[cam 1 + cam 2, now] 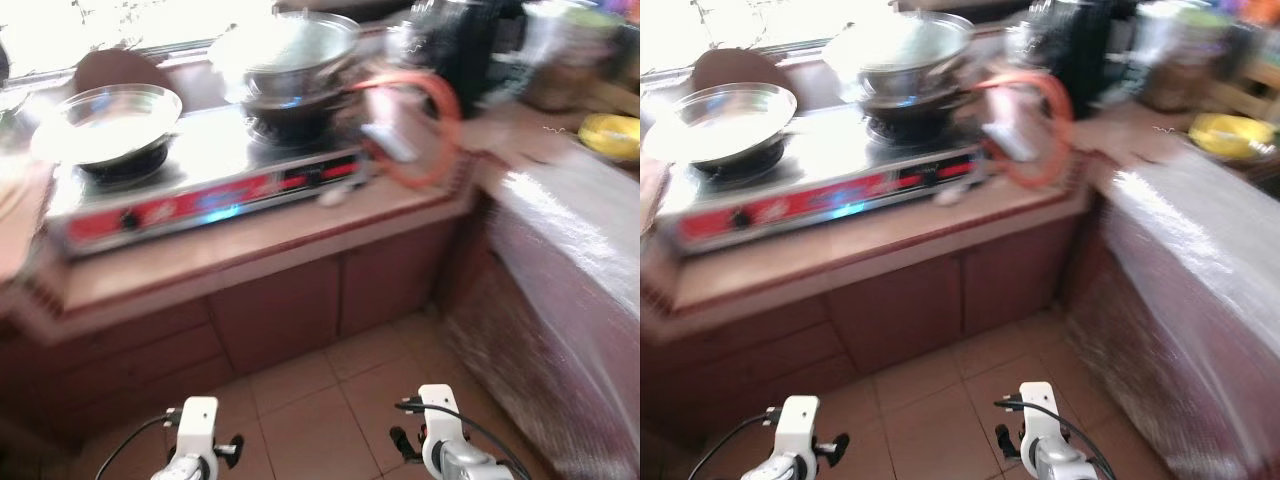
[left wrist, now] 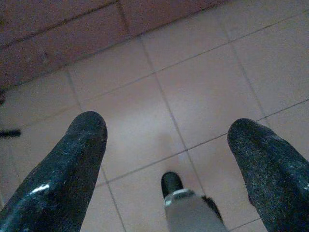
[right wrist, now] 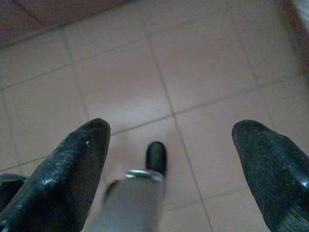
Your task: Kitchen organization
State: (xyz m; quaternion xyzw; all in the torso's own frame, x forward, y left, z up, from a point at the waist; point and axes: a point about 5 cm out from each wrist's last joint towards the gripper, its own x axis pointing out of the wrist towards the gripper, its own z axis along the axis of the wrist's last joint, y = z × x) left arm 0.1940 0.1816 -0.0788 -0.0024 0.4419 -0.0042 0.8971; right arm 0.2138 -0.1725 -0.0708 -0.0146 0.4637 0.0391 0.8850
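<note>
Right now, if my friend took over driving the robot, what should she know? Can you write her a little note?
Left tool: open, holding nothing, hanging low over the tiled floor.
Right tool: open, holding nothing, also hanging over the floor.
Things: the two-burner stove sits on the counter ahead. A shallow metal pan is on its left burner; stacked pots are on the right burner. An orange hose loops beside the stove. A yellow item lies on the counter at the right.
Done: nothing picked up.
Left: step closer and start tidying. The head views are blurred, so small things are hard to make out.
</note>
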